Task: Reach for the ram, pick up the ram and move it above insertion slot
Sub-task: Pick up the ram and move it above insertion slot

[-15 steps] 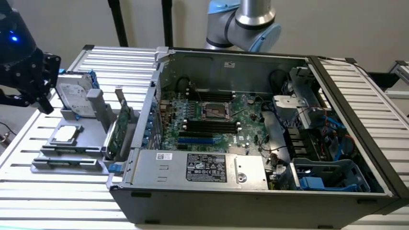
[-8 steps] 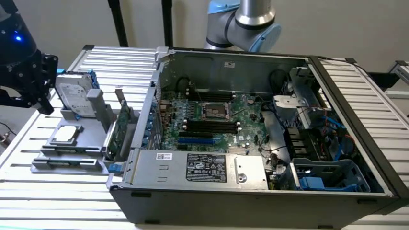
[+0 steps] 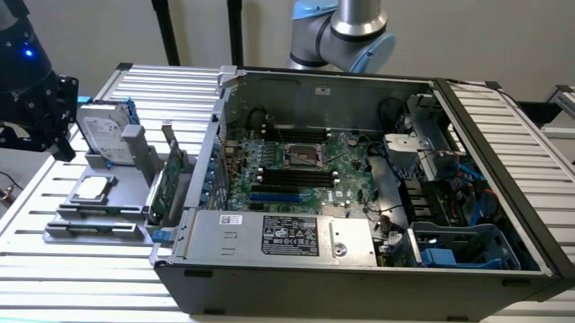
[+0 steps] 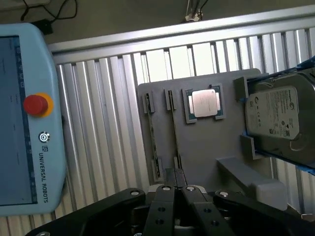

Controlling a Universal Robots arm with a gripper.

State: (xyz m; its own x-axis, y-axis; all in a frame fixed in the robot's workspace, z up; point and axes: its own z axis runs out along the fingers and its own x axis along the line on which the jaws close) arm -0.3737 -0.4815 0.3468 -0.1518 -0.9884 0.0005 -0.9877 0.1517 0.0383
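I'm in the reach step. The tool (image 4: 174, 179) hangs high over the grey tray (image 4: 206, 152) at the exterior view's left, well clear of everything and touching nothing. Its fingers look pressed together, or as good as, with nothing between them.

The ram (image 4: 174, 132) is not picked yet. I take it to be the thin strip standing on edge in the tray slot nearer the CPU (image 4: 204, 103), and from the wrist it lines up almost straight out from the fingertips. In the exterior view it is hard to make out in its slot.

As I judge it, a grip calls for the fingers to spread first. It then needs a straight descent with the pads square to the board's flat faces — the strip is narrow, so there is little room for a skewed approach.

Another thin strip (image 4: 151, 132) stands in the next slot, just beside the ram, and it is the likeliest thing to get clipped. The hard drive (image 4: 278, 115) leans at the tray's far side, apart from the ram. A teach pendant (image 4: 24, 123) lies on the slatted desk (image 4: 98, 128), well off the line. The open case (image 3: 359, 269) sits beside the tray — its dark memory slots (image 3: 292, 176) lie deep inside, ringed by cables and walls.
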